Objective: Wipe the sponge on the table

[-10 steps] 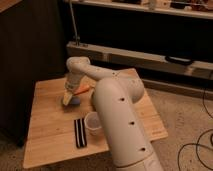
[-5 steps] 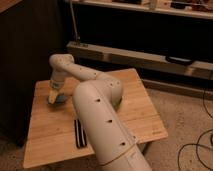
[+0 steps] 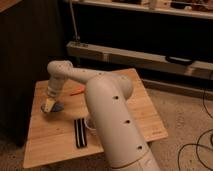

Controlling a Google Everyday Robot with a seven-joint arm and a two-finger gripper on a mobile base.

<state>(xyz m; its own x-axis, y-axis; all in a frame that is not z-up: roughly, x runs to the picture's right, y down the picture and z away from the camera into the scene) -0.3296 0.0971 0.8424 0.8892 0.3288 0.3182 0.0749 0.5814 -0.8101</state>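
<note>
Hand (image 3: 48, 105) at sponge (image 3: 57, 107), its long axis roughly crosswise on table (image 3: 50, 142)

gripper (image 3: 48, 106) covering part of sponge (image 3: 57, 107), cup (image 3: 90, 123) mostly behind arm (image 3: 107, 107)

arm (image 3: 112, 120): bent leftward; wrist (image 3: 54, 87) angled down | jaws: low, far left

table (image 3: 145, 117) — bears all items | gripper (image 3: 48, 105) low over left part of top, touching sponge (image 3: 57, 107) | slender object (image 3: 76, 92) behind-right of sponge | flat strip (image 3: 80, 133) near front edge | cup (image 3: 90, 123) just right of strip — partly behind arm (image 3: 107, 115)
</note>
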